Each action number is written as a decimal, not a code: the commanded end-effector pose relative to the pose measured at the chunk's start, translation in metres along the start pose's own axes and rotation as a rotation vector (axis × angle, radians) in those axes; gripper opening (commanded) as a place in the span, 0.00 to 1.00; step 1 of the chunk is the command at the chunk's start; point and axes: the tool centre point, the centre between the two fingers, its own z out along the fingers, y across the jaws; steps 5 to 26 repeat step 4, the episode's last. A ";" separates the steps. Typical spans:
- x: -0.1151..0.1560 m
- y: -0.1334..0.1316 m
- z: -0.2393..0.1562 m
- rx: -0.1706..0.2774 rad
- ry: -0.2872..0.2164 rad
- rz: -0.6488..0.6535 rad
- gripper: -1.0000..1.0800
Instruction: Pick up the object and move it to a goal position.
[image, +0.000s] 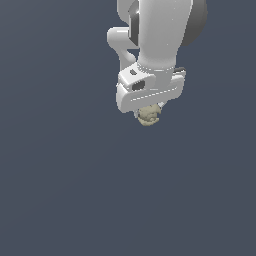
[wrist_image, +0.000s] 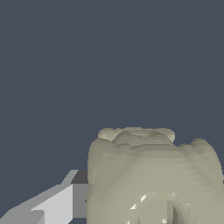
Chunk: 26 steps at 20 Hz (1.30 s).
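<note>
The object (image: 149, 117) is a small pale beige-tan knobbly chunk that shows just under the white hand of the arm, above the middle of the exterior view. My gripper (image: 148, 114) points down over it, and the hand hides most of the fingers there. In the wrist view the object (wrist_image: 153, 175) fills the space between the jaws. One grey finger (wrist_image: 65, 203) presses against its side; the other finger is hidden behind the chunk. The gripper is shut on the object.
A plain dark blue-grey surface (image: 60, 175) fills both views. The arm's white links (image: 160, 30) rise out of the top of the exterior view. No goal marker shows.
</note>
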 end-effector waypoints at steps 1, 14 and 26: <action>0.001 0.000 -0.006 0.000 -0.001 0.000 0.00; 0.001 0.000 -0.009 0.000 -0.001 0.000 0.00; 0.001 0.000 -0.009 0.000 -0.001 0.000 0.00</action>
